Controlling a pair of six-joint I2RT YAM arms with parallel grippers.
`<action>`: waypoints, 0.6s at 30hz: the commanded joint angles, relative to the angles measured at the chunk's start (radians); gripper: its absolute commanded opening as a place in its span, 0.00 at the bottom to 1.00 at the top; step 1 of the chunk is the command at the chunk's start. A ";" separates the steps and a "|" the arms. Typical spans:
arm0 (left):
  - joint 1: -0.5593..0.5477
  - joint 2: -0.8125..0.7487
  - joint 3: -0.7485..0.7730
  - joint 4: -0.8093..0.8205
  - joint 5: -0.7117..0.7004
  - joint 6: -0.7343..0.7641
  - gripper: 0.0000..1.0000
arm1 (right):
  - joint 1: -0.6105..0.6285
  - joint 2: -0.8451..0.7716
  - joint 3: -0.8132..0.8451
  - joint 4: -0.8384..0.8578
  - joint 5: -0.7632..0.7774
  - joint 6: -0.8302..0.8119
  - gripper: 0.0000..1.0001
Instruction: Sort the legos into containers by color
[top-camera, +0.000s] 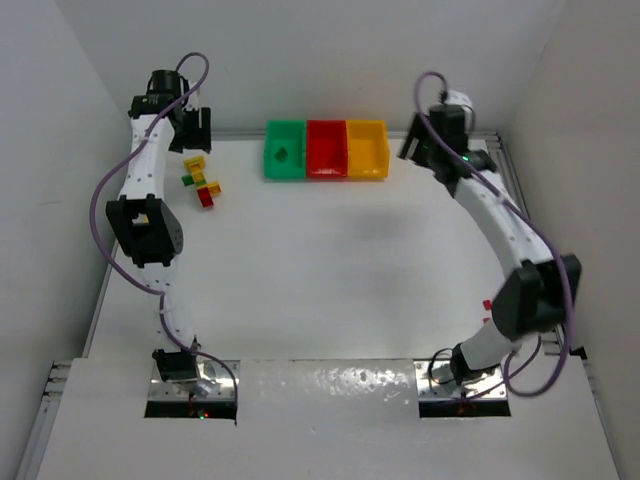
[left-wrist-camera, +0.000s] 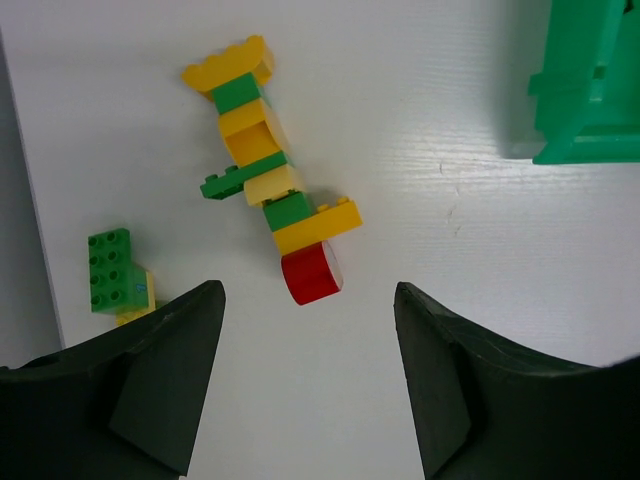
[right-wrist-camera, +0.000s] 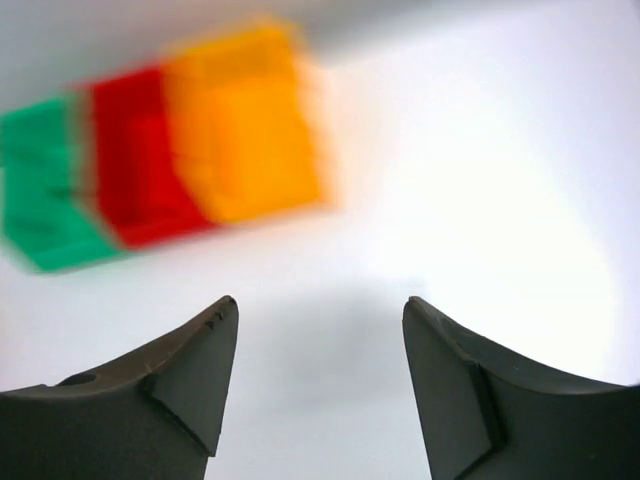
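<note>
Several legos (top-camera: 200, 181) lie in a cluster at the far left of the table. In the left wrist view they are a chain of yellow and green bricks (left-wrist-camera: 262, 160), a red round brick (left-wrist-camera: 312, 272) at its near end, and a green brick (left-wrist-camera: 110, 270) lying apart to the left. My left gripper (left-wrist-camera: 308, 290) (top-camera: 195, 128) hangs open over them with nothing between its fingers, the red brick just ahead of the gap. The containers stand in a row at the back: green (top-camera: 284, 150), red (top-camera: 326, 148), yellow (top-camera: 367, 148). My right gripper (right-wrist-camera: 320, 302) (top-camera: 414, 146) is open and empty, right of the yellow bin (right-wrist-camera: 245, 125).
A corner of the green bin (left-wrist-camera: 590, 90) shows at the top right of the left wrist view. Two small red bits (top-camera: 487, 305) lie on the table beside the right arm's elbow. The right wrist view is blurred. White walls close in the table on three sides.
</note>
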 joint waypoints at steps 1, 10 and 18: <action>0.012 -0.036 0.070 0.014 0.003 0.000 0.67 | -0.159 -0.141 -0.267 -0.496 0.135 0.217 0.66; 0.013 0.001 0.103 0.008 0.060 0.002 0.66 | -0.365 -0.476 -0.816 -0.336 0.186 0.182 0.68; 0.039 0.000 0.103 0.012 0.060 -0.003 0.66 | -0.414 -0.359 -0.807 -0.345 0.333 0.152 0.61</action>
